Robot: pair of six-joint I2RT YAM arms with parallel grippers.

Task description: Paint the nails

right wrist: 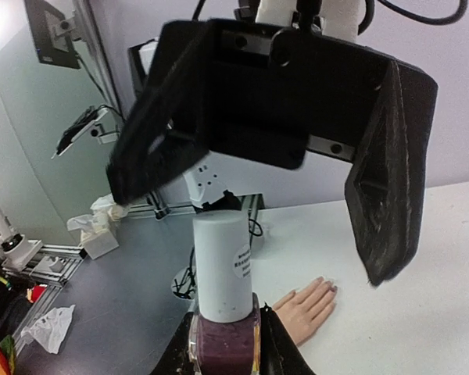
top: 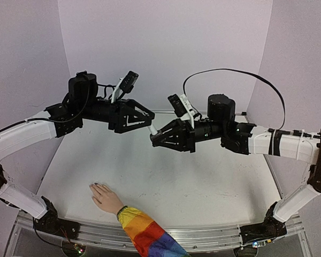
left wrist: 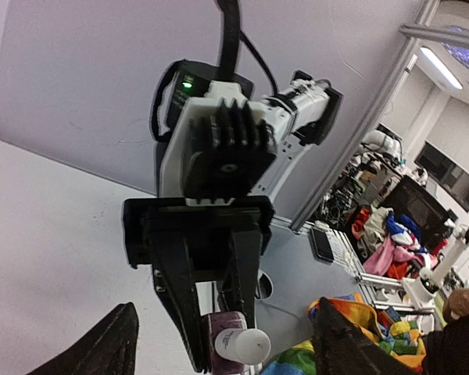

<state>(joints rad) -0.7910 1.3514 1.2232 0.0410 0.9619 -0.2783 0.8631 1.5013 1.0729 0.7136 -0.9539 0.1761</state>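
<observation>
Left jaws: my left gripper (top: 150,123) hangs in mid-air above the table (top: 203,182). Its two black fingers (right wrist: 387,180) are spread wide and hold nothing.
Right jaws: my right gripper (top: 156,137) faces the left one, tip to tip, and pinches a small bottle (right wrist: 223,344) of dark purple glass by its body.
Cap: the bottle's white cap (right wrist: 221,266) sticks out of my right jaws straight toward the left gripper. Its long axis runs along the line joining the two grippers.
Key relation: the cap lies in the gap between the spread left fingers, one finger on each side. Neither appears to touch it, and I cannot tell how far in it reaches.
Likely step: opening the bottle. The left fingers would need to close squarely across the cap while the right jaws keep their hold.
Nails: the nails (right wrist: 326,283) are tiny, on a pale beige hand (top: 106,198) lying flat near the table's front edge, left of centre. They are well below and apart from both grippers, and too small to judge how many carry polish.
Hand's axis: its fingertips point away from the front edge, and a rainbow sleeve (top: 144,233) trails back over that edge.
Nearer arm: the hand lies on my left arm's side.
In the way: nothing sits between the cap and the left fingers. A black cable (top: 230,72) loops above my right arm, apart from the meeting point.
Risk: a skewed grip on the cap could lever the bottle out of my right jaws.
</observation>
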